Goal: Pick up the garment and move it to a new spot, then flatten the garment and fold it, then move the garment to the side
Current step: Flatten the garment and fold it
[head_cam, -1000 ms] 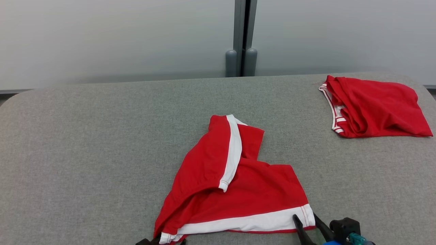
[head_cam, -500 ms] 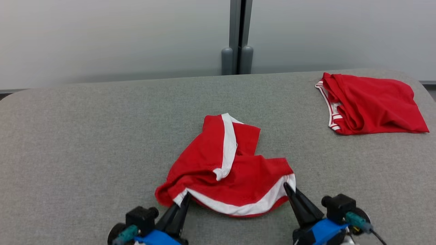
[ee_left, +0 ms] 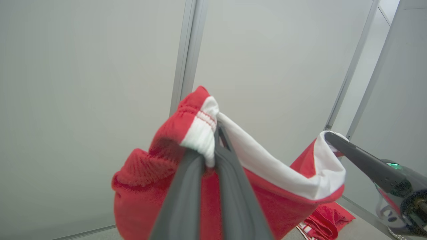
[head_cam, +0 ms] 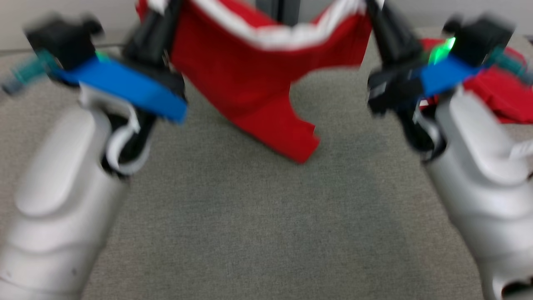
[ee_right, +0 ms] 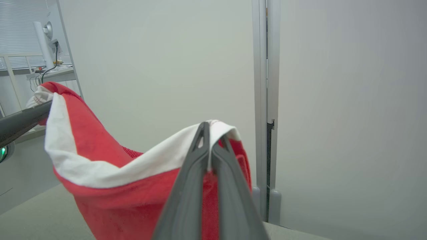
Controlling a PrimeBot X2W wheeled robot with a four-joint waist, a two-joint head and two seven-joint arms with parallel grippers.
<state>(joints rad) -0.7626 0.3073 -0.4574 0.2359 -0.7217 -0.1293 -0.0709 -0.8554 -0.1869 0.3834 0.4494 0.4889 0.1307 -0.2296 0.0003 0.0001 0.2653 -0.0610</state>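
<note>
The garment (head_cam: 250, 79) is red shorts with a white side stripe, hanging in the air above the grey table (head_cam: 258, 233), stretched along its stripe between both grippers. My left gripper (head_cam: 160, 10) is shut on one waistband corner. In the left wrist view this gripper (ee_left: 217, 140) pinches the white band of the garment (ee_left: 277, 203). My right gripper (head_cam: 374, 8) is shut on the leg-hem end of the stripe. The right wrist view has it (ee_right: 211, 133) clamped on the band, with red cloth (ee_right: 126, 203) sagging to the left. The head view is blurred.
A second red garment (head_cam: 504, 93) lies at the table's far right, partly behind my right forearm; it also shows in the left wrist view (ee_left: 325, 221). Pale wall panels with a grey post (ee_right: 267, 100) stand behind the table. A desk with a monitor (ee_right: 46, 36) stands beyond it.
Both grippers closed on the ends of the white side stripe and lifted the garment off the table, high up and close to the head camera. The cloth now hangs spread between them.
</note>
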